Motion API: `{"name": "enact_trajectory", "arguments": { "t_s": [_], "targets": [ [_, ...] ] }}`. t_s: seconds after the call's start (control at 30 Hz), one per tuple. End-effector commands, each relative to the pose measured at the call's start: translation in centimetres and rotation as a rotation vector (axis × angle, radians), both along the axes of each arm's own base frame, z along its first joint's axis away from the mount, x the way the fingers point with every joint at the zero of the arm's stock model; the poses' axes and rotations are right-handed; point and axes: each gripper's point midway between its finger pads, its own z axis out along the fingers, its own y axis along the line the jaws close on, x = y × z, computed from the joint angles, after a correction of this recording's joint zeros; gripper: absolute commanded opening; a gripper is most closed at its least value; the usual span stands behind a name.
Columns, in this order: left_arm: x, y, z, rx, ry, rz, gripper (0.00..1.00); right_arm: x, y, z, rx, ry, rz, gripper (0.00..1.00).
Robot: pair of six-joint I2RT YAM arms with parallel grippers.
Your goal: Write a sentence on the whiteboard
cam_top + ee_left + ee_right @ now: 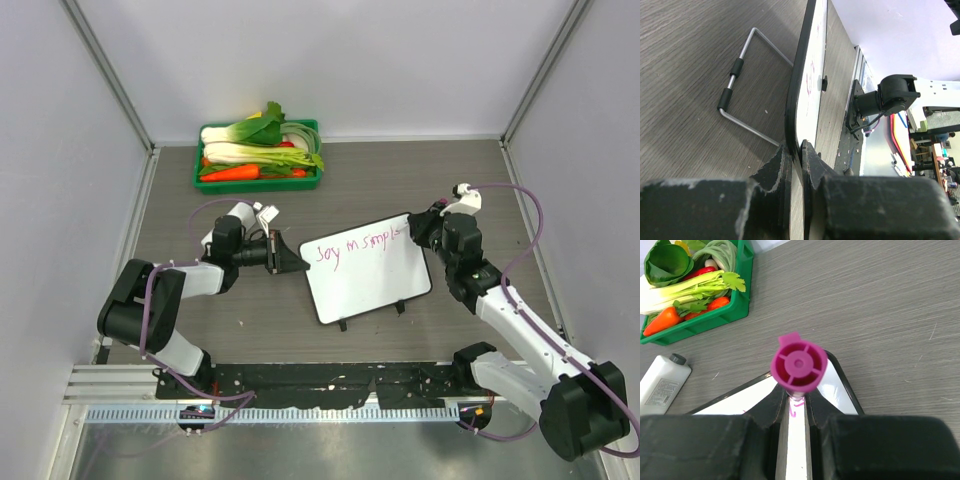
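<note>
The whiteboard (372, 285) stands tilted on the table's middle. The pink sentence (355, 243) runs along its top and reads roughly "Joy in simple". My left gripper (290, 258) is shut on the board's left edge; in the left wrist view the gripper (799, 150) pinches the thin dark edge of the whiteboard (794, 95). My right gripper (420, 232) is at the board's top right corner, shut on a pink marker (799, 365). In the right wrist view the gripper (796, 399) holds the marker tip down on the whiteboard (740, 402), with pink strokes (792, 411) just below it.
A green tray (205, 185) of vegetables sits at the back left and also shows in the right wrist view (742, 287). A white bottle (662, 380) lies near the board's far left side. The board's wire stand (735, 75) rests on the table behind it. Enclosure walls surround the table.
</note>
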Motion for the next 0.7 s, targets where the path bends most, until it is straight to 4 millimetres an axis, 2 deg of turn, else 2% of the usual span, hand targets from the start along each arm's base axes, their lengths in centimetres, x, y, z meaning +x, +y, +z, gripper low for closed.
{"name": "enact_trajectory", "arguments": {
  "t_s": [0.0, 0.3, 0.67],
  "targets": [
    [-0.6, -0.1, -1.4, 0.027, -0.005, -0.029, 0.00, 0.6, 0.7, 1.6, 0.024, -0.053, 0.029, 0.01],
    [-0.6, -0.1, -1.3, 0.027, -0.005, -0.030, 0.00, -0.6, 0.3, -0.6, 0.010, -0.001, 0.032, 0.01],
    [-0.7, -0.1, -1.5, 0.028, 0.001, -0.028, 0.00, -1.2, -0.6, -1.4, -0.012, 0.016, -0.001, 0.01]
  ]
}}
